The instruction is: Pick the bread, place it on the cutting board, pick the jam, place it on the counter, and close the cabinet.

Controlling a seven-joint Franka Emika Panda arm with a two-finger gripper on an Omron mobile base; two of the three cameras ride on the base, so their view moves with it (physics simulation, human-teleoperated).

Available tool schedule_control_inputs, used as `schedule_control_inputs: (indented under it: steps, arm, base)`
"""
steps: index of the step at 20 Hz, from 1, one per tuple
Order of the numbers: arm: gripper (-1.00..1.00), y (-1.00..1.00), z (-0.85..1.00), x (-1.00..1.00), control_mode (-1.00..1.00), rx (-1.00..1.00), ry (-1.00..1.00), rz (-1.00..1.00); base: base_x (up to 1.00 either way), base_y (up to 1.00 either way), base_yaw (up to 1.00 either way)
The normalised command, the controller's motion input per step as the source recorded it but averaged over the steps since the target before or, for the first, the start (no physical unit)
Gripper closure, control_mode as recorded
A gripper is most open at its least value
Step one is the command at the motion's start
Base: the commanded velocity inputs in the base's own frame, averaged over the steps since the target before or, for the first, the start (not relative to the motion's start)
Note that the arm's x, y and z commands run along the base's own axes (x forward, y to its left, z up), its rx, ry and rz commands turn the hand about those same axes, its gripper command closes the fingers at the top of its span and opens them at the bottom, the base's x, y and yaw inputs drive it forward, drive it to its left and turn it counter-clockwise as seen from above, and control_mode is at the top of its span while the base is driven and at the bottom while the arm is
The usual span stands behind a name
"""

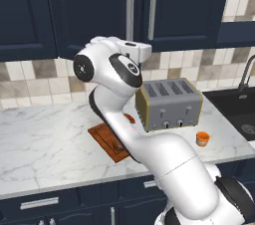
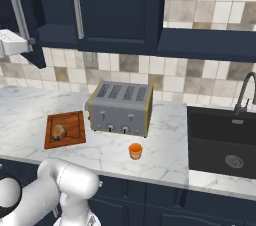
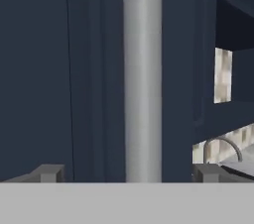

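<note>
The bread point(image 2: 59, 131), a small brown roll, lies on the reddish cutting board point(image 2: 65, 129). In the left base view my arm covers part of the cutting board point(image 1: 106, 141). The orange jam point(image 2: 135, 150) stands on the white marble counter point(image 2: 165, 145) in front of the toaster; the jam point(image 1: 202, 138) stands upright. My gripper point(image 3: 128, 172) is open, up at the navy cabinet point(image 2: 117, 10), and the door's silver bar handle point(image 3: 142, 74) stands between its fingertips point(image 3: 49, 172). The left cabinet door point(image 2: 30, 25) looks slightly ajar. My hand point(image 1: 134, 50) sits at the handle point(image 1: 130, 10).
A four-slot grey toaster point(image 2: 120, 107) stands at the middle of the counter, right of the board. A dark sink point(image 2: 225, 140) with a faucet point(image 2: 245, 92) lies at the right. A tiled backsplash runs behind, and navy drawers point(image 1: 40, 201) sit below the counter edge.
</note>
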Motion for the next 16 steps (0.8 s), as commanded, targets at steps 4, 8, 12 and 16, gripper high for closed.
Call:
schedule_control_inputs:
  steps: [4, 8, 12, 16]
  arm:
    - [-1.00, -0.01, 0.00, 0.58, -1.00, 0.00, 0.00, -0.01]
    - [-1.00, 0.00, 0.00, 0.55, -1.00, 0.00, 0.00, -0.01]
    - [-1.00, 0.00, 0.00, 0.59, -1.00, 0.00, 0.00, -0.02]
    - [-1.00, 0.00, 0.00, 0.62, -1.00, 0.00, 0.00, -0.03]
  base:
    - [0.00, 0.00, 0.00]
    - [0.00, 0.00, 0.00]
    - [0.00, 0.00, 0.00]
    - [0.00, 0.00, 0.00]
